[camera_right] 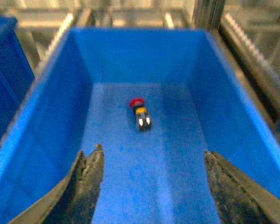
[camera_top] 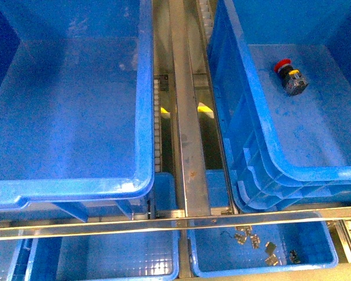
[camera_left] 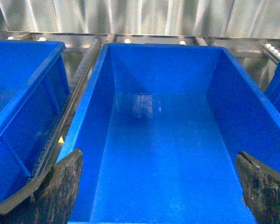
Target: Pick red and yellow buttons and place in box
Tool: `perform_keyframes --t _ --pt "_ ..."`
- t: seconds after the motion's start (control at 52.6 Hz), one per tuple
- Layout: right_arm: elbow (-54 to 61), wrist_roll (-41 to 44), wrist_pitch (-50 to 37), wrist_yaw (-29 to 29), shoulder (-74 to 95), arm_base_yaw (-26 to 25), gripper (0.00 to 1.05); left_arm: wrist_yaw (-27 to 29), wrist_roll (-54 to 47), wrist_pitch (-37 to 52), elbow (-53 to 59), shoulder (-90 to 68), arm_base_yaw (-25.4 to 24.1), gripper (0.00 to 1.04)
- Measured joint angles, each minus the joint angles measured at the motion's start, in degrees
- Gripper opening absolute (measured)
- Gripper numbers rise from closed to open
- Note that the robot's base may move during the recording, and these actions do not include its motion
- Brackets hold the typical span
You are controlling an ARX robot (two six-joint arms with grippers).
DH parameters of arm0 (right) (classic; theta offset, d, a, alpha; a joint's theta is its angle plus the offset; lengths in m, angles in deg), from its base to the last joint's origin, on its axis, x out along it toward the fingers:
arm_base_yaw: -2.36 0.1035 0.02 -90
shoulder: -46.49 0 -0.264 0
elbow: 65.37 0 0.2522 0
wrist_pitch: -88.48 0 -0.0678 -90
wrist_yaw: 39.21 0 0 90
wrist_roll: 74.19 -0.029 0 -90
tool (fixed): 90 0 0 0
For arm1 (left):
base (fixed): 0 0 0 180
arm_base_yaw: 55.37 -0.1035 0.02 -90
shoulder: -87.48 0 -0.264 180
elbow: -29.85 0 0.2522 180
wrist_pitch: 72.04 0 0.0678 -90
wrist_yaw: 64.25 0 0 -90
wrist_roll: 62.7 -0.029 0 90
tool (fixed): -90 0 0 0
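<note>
Two large deep blue boxes stand side by side. The right box [camera_top: 248, 126] holds one button [camera_top: 289, 76] lying on its side, with a red cap, a yellow collar and a grey-black block. My right gripper [camera_right: 153, 150] hangs open above this box [camera_right: 60, 93], and the button [camera_right: 140, 114] lies ahead of its fingers, apart from them. The left box [camera_top: 145, 117] has nothing in it. Over it [camera_left: 86, 121], my left gripper [camera_left: 158, 153] is open and holds nothing. No yellow-capped button is in view. Neither arm shows in the front view.
A metal rail [camera_top: 187, 146] runs between the two boxes. A thin metal bar [camera_top: 164, 225] crosses in front of them. Below it sit shallow blue trays [camera_top: 105, 257], the right one [camera_top: 316, 257] holding small metal clips [camera_top: 248, 236]. Another blue crate [camera_left: 23, 93] flanks the left box.
</note>
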Motion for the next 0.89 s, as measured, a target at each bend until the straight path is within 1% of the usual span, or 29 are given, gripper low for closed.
perform_keyframes --t 0.019,0.038,0.095,0.114,0.361,0.646,0.893 --pt "0.0 -0.1 0.0 0.0 -1.2 0.0 0.59 0.0 0.0 0.0 0.0 0.0 0.0 0.97" --pt "0.0 -0.1 0.0 0.0 -1.5 0.0 0.58 0.0 0.0 0.0 0.0 0.0 0.0 0.97" --pt "0.2 -0.2 1.3 0.0 -4.7 0.1 0.47 0.0 0.0 0.0 0.0 0.0 0.0 0.97" --pt "0.3 -0.2 1.7 0.0 -5.2 0.1 0.46 0.0 0.0 0.0 0.0 0.0 0.0 0.97" --pt "1.7 -0.2 10.6 -0.2 -15.2 0.1 0.04 0.0 0.0 0.0 0.0 0.0 0.0 0.97" --pt "1.8 -0.3 23.8 -0.2 -29.7 0.1 0.04 0.0 0.0 0.0 0.0 0.0 0.0 0.97" --pt "1.8 -0.3 32.4 -0.2 -38.6 0.1 0.04 0.0 0.0 0.0 0.0 0.0 0.0 0.97"
